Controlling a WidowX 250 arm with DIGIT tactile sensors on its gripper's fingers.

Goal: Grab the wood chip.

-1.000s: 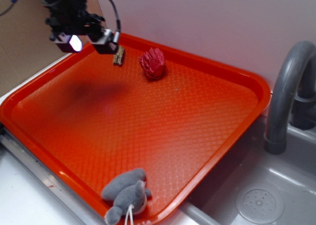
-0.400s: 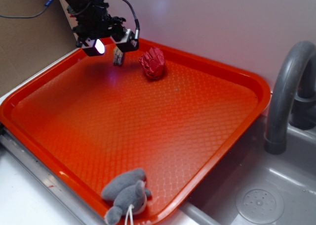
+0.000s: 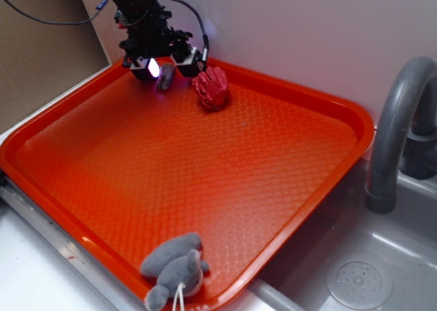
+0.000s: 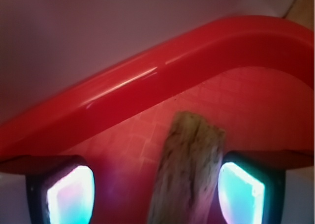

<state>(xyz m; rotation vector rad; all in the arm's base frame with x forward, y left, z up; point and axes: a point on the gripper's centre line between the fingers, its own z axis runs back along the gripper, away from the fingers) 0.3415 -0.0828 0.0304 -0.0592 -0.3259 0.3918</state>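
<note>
Gripper (image 3: pixel 166 70) wide open, straddling the chip (image 4: pixel 189 170) at the tray's (image 3: pixel 287 160) far edge, holding nothing. Pre-grasp; next: centre, then close.

Taking the tray (image 3: pixel 287 188) as landmark: wood chip (image 3: pixel 164 83) on its floor near the far rim, between the fingers of the gripper (image 3: pixel 166 70), closer to the right one in the wrist view (image 4: pixel 189 170). Paper ball (image 3: pixel 211 87) just right of the chip, also on the tray. Plush toy (image 3: pixel 174 270) at the near rim. Faucet (image 3: pixel 396 126) and sink (image 3: pixel 369 277) beyond the right edge.
</note>
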